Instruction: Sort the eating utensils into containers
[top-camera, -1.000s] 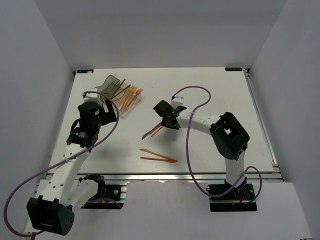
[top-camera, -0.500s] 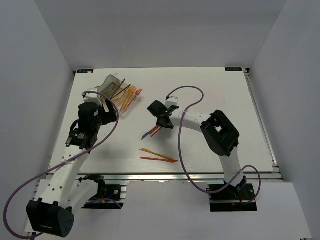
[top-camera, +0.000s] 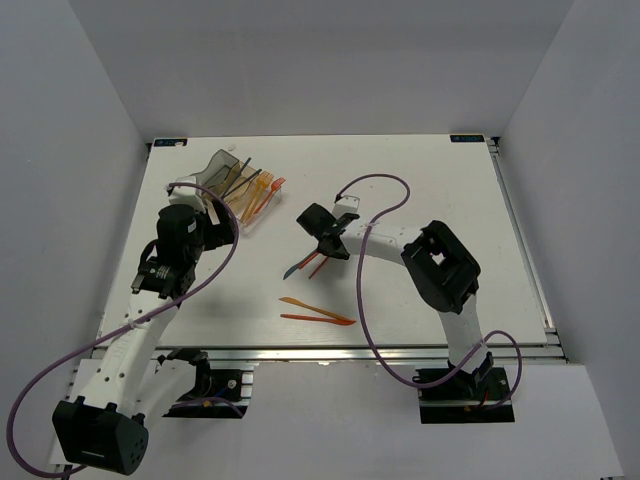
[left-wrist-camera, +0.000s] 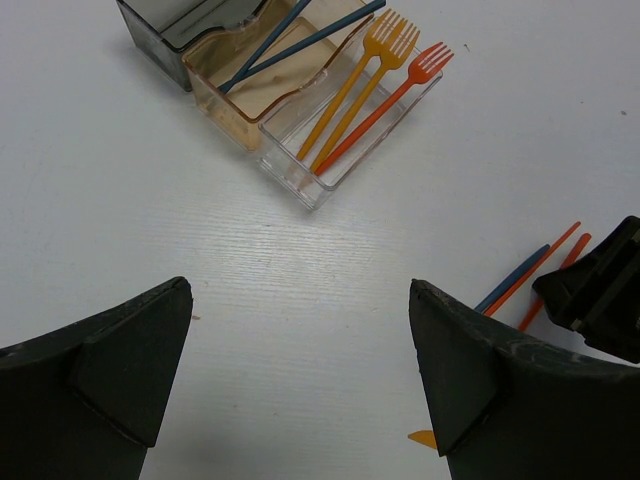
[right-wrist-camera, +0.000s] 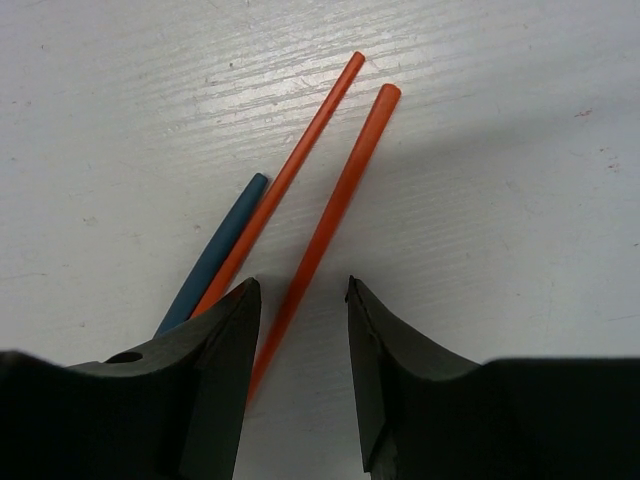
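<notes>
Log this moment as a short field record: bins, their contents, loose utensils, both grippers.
containers: joined row of grey bin, amber bin, clear bin
clear bin contents: orange forks
amber bin contents: lower ends of two blue-grey utensils
loose near front edge: two orange utensils
loose at right gripper: blue-grey handle, two orange handles
left gripper: open, empty, above bare table
right gripper: open, jaws straddling one orange handle

Boxed in on three sides by plain pale grey walls (top-camera: 320, 60), floored by a white table (top-camera: 440, 180) with faint wood grain, edged along the near side by a silver metal rail (top-camera: 330, 351), lit softly and evenly with only faint shadows.
</notes>
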